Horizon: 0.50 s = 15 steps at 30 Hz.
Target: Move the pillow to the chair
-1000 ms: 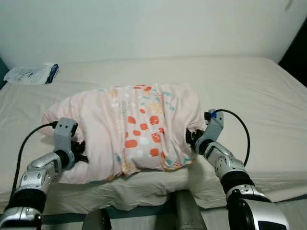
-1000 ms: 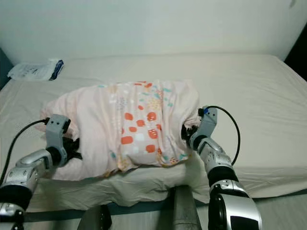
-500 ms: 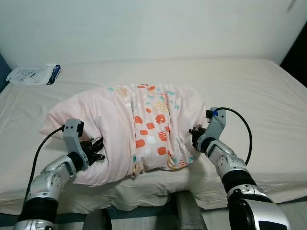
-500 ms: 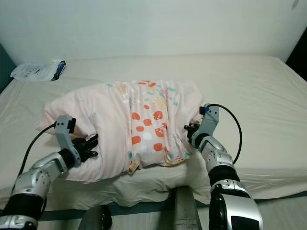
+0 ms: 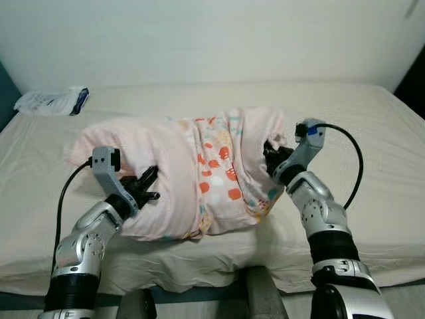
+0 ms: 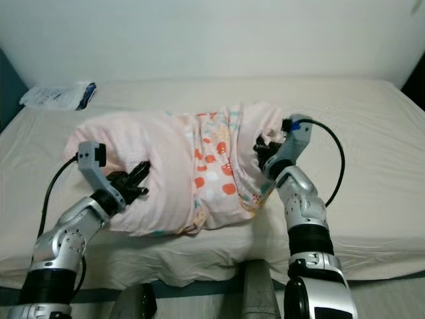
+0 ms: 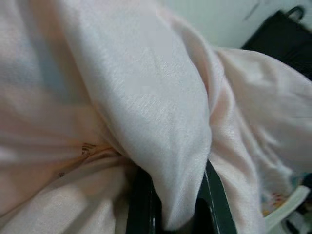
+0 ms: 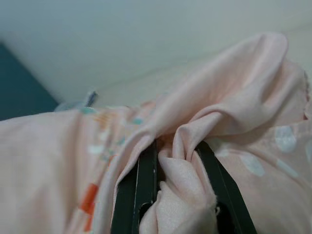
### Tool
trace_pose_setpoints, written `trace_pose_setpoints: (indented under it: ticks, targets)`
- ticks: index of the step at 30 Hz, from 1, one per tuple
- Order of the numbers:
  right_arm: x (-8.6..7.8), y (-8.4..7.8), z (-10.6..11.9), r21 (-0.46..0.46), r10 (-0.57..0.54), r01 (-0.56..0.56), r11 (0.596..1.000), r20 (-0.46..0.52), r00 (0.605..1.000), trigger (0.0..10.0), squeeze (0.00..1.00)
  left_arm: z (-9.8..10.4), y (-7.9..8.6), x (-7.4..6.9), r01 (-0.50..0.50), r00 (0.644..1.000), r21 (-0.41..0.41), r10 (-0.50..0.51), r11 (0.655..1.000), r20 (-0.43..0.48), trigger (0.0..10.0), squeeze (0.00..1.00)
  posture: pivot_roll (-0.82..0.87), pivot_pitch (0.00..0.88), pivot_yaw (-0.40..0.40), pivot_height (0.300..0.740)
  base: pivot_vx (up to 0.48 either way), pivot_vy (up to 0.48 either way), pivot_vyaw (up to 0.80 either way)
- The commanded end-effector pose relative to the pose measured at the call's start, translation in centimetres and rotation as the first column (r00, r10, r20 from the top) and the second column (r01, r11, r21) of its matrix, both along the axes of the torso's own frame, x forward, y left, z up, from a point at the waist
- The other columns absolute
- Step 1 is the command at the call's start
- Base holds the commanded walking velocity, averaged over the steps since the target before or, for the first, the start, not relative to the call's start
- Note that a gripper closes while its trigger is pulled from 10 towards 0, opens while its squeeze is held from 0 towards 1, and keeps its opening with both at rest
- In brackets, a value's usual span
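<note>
Pink, patterned pillow (image 5: pixel 199 176) sits near the bed's (image 5: pixel 372 133) front edge. The left gripper (image 5: pixel 147 186) and right gripper (image 5: pixel 273 158) each have fingers pinching cloth at opposite pillow ends.

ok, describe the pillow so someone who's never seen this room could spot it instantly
Start at the wide cream bed against the pale wall. Near its front edge lies the pillow, pinched at its ends by the left gripper and the right gripper. It is pale pink with a band of orange and teal spots, unlike the small white-and-blue packet at the bed's far left corner.
</note>
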State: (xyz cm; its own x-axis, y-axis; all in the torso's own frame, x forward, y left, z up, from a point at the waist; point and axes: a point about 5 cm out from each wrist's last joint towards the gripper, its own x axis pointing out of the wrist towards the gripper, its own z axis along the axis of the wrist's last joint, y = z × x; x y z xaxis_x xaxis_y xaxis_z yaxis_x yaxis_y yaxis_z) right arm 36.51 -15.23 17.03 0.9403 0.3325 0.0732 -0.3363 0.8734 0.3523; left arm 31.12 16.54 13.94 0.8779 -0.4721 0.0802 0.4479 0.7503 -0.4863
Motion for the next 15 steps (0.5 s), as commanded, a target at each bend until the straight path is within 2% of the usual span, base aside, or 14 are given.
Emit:
trace_pose_setpoints:
  ticks: [1, 5, 9, 11, 13, 15]
  targets:
    - [-0.3, 1.8, 0.6, -0.001, 0.096, -0.096, 0.995, 0.033, 0.995, 0.0, 0.0, 1.4, -1.8, -0.1, 0.093, 0.994, -0.052, -0.09, 0.994, 0.069, 0.0, 0.0, -0.08, 0.028, -0.041, 0.582, 0.0, 0.0, 0.0]
    - [-0.8, 2.7, 3.5, -0.074, 0.132, -0.121, 0.99, 0.171, 0.976, 0.0, 0.0, 3.8, -2.5, 0.4, 0.039, 0.987, -0.098, -0.023, 0.994, 0.158, 0.0, 0.0, -0.09, 0.019, -0.049, 0.582, 0.0, 0.0, 0.0]
    - [-1.1, 3.2, 4.5, -0.095, 0.141, -0.123, 0.988, 0.217, 0.966, 0.0, 0.0, 4.9, -2.9, 0.4, 0.013, 0.981, -0.117, 0.01, 0.993, 0.196, 0.0, 0.0, -0.1, 0.017, -0.049, 0.582, 0.0, 0.0, 0.0]
    - [-1.3, 3.4, 5.1, -0.099, 0.133, -0.112, 0.989, 0.235, 0.963, 0.0, 0.0, 6.0, -3.1, 0.4, -0.011, 0.973, -0.159, 0.048, 0.987, 0.228, 0.0, 0.0, -0.1, 0.024, -0.05, 0.582, 0.0, 0.0, 0.0]
    - [-1.2, 3.5, 5.6, -0.116, 0.122, -0.095, 0.989, 0.252, 0.96, 0.0, 0.0, 6.7, -3.0, 0.7, -0.08, 0.96, -0.142, 0.115, 0.987, 0.257, 0.0, 0.0, -0.1, 0.026, -0.05, 0.582, 0.0, 0.0, 0.0]
    - [-1.2, 3.5, 5.8, -0.158, 0.104, -0.065, 0.985, 0.25, 0.963, 0.0, 0.0, 6.7, -3.2, 1.0, -0.144, 0.95, -0.047, 0.152, 0.988, 0.274, 0.0, 0.0, -0.1, 0.03, -0.048, 0.582, 0.0, 0.0, 0.0]
